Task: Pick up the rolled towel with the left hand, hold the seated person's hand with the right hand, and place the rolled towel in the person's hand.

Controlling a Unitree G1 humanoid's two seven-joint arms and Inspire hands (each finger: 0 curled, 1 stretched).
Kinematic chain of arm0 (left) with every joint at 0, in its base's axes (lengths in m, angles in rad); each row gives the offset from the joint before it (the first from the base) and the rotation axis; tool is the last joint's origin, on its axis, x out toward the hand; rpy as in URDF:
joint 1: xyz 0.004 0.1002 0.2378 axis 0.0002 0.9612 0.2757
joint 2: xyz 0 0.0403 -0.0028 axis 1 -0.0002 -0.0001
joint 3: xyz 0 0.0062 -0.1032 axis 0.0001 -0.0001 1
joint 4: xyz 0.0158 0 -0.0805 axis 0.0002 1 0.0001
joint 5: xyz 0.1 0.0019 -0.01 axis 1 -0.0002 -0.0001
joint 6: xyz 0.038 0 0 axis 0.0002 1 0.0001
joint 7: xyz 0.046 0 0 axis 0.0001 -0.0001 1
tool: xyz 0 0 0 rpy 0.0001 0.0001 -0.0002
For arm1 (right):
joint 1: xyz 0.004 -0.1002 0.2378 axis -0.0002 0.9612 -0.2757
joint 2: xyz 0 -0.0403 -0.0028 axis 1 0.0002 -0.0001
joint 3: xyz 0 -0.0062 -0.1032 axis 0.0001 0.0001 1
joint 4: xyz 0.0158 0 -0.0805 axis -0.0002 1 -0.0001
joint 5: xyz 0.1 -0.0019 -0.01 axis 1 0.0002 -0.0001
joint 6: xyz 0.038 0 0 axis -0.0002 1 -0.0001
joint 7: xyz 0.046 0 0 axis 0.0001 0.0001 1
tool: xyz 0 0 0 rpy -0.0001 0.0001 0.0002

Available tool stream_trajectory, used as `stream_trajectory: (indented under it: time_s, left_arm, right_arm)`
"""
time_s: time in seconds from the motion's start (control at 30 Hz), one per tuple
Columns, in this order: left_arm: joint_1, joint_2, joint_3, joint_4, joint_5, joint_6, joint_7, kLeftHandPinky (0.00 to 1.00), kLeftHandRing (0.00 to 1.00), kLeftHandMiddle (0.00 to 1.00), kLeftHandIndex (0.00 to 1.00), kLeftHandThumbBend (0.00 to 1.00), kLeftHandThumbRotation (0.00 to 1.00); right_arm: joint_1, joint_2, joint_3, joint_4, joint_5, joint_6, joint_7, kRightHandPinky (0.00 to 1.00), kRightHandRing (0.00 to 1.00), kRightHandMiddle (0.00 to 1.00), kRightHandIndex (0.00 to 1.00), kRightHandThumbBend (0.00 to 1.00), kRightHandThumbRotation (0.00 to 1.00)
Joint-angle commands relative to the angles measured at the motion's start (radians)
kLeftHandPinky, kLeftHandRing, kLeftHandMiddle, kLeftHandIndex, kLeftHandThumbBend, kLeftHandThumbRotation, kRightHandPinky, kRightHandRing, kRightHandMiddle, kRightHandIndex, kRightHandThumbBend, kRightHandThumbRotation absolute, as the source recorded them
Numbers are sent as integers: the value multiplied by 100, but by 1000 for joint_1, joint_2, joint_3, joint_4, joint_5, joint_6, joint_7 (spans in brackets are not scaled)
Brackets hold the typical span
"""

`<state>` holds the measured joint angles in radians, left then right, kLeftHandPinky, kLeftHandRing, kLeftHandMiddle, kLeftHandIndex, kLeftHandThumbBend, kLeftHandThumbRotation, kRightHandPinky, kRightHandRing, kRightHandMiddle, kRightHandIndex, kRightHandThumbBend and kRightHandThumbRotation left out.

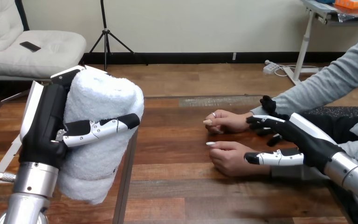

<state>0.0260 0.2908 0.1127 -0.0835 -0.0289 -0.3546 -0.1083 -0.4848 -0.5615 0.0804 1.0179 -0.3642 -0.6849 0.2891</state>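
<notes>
Left hand [51, 128]: we find fingers grasping the white rolled terry towel [103, 100], raised above the brown wooden counter [177, 186].
Right hand [307, 140]: fingers released, thumb beside the person's nearer hand [230, 158].

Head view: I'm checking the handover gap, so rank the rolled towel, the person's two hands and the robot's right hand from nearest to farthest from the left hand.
1. Rolled towel, gripped in the left hand, at the view's left.
2. The person's upper hand and the person's lower hand, mid-table: too close to call.
3. Right hand, at the view's right, past both.
</notes>
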Motion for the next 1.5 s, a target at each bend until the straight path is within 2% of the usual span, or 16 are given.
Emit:
stream_trajectory:
  time_s: [0.0,0.17,0.47,0.57,0.97,1.23,1.47]
  left_arm:
    - [-53,-9,12,-23,3,-10,7,26,30,36,40,61,0]
    - [-51,-12,12,-23,1,-9,8,25,29,35,40,61,0]
    - [-47,-13,14,-22,2,-14,10,25,29,35,40,61,0]
    - [-47,-10,14,-17,8,-23,10,25,29,36,40,61,0]
    - [-44,-5,14,-19,16,-19,6,25,30,36,40,61,0]
    - [-41,-5,13,-24,18,-11,6,25,29,36,40,61,0]
    - [-44,-2,14,-14,17,-23,2,25,30,36,40,61,0]
  right_arm:
    - [-119,-41,16,18,-12,-17,-23,71,83,87,88,83,55]
    - [-133,-52,31,25,-30,9,-13,71,83,87,88,84,55]
    - [-155,-69,58,59,-54,-8,-28,69,82,86,87,85,52]
    - [-162,-77,72,63,-76,-11,-47,69,81,86,87,85,52]
    - [-188,-94,98,93,-94,22,-35,68,80,85,87,91,53]
    - [-201,-103,109,100,-93,29,-24,67,80,86,87,95,45]
    - [-215,-115,132,99,-120,56,-31,67,81,87,87,99,39]
